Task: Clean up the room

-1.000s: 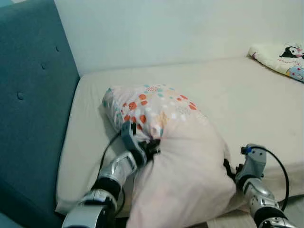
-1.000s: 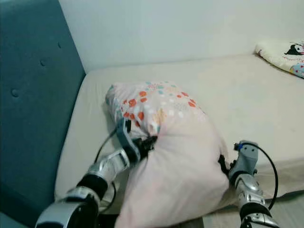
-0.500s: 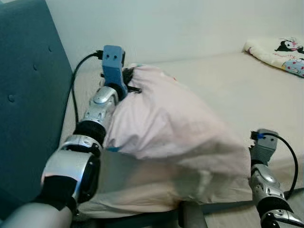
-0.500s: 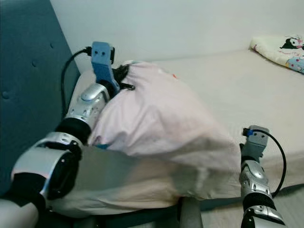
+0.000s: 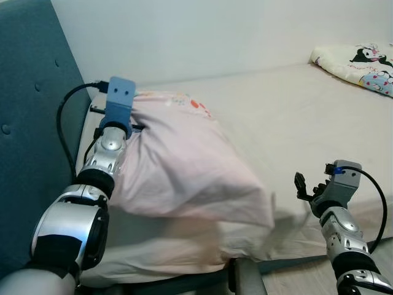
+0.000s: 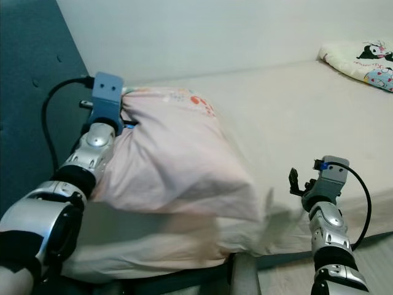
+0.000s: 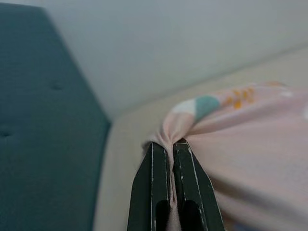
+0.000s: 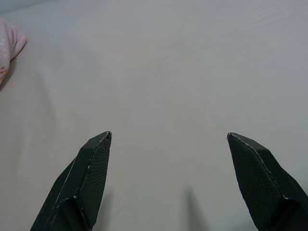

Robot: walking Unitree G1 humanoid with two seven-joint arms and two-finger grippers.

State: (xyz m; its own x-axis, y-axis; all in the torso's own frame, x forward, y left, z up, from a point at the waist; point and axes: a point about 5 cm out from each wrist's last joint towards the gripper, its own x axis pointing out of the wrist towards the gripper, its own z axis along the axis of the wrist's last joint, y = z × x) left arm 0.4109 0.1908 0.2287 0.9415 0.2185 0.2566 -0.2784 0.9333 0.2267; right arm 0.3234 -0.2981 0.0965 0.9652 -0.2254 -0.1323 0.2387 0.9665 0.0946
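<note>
Nearest the camera, the right tool (image 8: 168,144) is held with its fingers spread wide and nothing between them, hovering low over the bare sheet at the near edge of the bed (image 5: 307,123); the pillow's near corner is just beside it, toward the robot's left, but is not touched by it. The pillow (image 5: 178,172), pale pink with a patch of coloured spots at its far end, hangs from the left tool over the bed between the two arms, its near part blurred. Further out, the left tool (image 7: 172,149) is clamped shut on a gathered fold of the pillow's far corner, the fabric being pinched between the two black fingers. Just beyond and to the left of that tool stands the blue padded headboard (image 5: 31,123), with the pale wall (image 5: 202,37) behind the bed. Well away from both tools, at the far right end of the mattress, a folded blanket with a cartoon print (image 5: 356,61) is seen. The step in hand is judged to be the placing of the pillow at the head of the bed, as part of tidying the room. What is called for next, by this reading, is that the pinched corner be set down close to the headboard and the left tool's fingers be parted; the pillow could then be squared up.
</note>
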